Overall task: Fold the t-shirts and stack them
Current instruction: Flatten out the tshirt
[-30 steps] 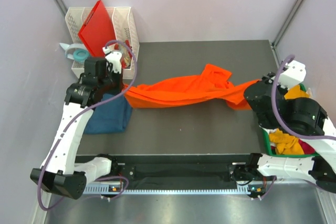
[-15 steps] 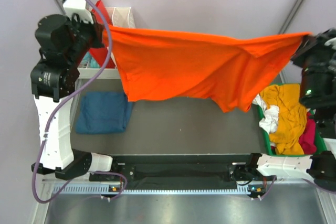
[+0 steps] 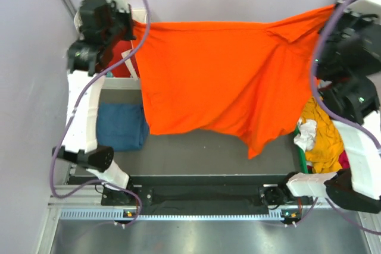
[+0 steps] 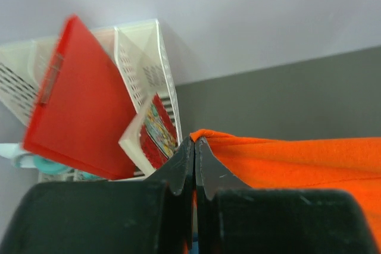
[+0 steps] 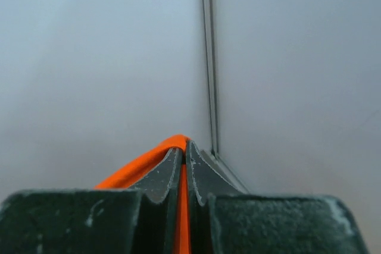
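orange t-shirt point(image 3: 226, 81) hangs stretched between the clamped left gripper point(image 4: 194, 142) and right gripper point(image 5: 183, 150).

The orange t-shirt point(image 3: 220, 81) is one plain bright colour, no print. The teal-blue t-shirt point(image 3: 122, 126) is dark and plain too. The mustard-yellow t-shirt point(image 3: 324, 138), white cloth point(image 3: 305, 134) and pink cloth point(image 3: 344, 162) (a mere sliver) are unpatterned. The board point(image 4: 83, 117) is red, the basket point(image 4: 140, 69) white with slotted holes, the surface point(image 3: 196, 153) dark grey. The left tool point(image 4: 194, 144) and right tool point(image 5: 182, 150) are black.
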Motion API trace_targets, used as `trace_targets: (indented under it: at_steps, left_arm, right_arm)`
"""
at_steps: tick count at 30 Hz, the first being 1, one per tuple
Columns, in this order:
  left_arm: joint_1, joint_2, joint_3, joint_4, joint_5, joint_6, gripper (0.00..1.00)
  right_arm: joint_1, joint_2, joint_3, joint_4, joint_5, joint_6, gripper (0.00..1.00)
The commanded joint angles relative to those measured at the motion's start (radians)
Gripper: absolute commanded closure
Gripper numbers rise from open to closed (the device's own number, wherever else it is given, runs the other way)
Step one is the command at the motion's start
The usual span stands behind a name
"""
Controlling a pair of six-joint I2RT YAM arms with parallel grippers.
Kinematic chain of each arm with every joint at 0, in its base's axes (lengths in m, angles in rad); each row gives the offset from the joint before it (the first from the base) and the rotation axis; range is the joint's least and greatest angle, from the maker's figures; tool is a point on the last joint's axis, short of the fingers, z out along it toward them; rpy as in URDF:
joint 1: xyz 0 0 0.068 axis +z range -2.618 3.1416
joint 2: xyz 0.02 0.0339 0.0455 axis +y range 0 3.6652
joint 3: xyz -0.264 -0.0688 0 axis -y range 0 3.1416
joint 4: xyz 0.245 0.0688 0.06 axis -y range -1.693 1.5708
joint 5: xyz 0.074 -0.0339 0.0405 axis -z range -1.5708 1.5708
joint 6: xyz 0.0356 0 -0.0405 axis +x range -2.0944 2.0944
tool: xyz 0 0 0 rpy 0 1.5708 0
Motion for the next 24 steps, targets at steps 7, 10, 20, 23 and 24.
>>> trace_targets:
  at_steps: [7, 10, 20, 23, 24]
  left_arm:
    - [0.004, 0.300, 0.045, 0.110, -0.031, 0.004, 1.00]
    - [0.001, 0.412, 0.203, 0.106, -0.042, 0.010, 1.00]
    - [-0.011, 0.452, 0.348, 0.365, -0.112, 0.067, 1.00]
    - [-0.011, 0.406, 0.342, 0.468, -0.117, 0.085, 1.00]
    - [-0.011, 0.400, 0.325, 0.482, -0.120, 0.084, 1.00]
  right_arm:
    - [-0.425, 0.250, -0.087, -0.343, -0.519, 0.584, 1.00]
    - [-0.465, 0.390, 0.070, -0.352, -0.557, 0.593, 1.00]
    - [-0.456, 0.569, 0.449, -0.242, -0.607, 0.509, 1.00]
    - [-0.399, 0.501, 0.448, -0.182, -0.573, 0.444, 1.00]
    - [-0.390, 0.490, 0.442, -0.179, -0.565, 0.437, 1.00]
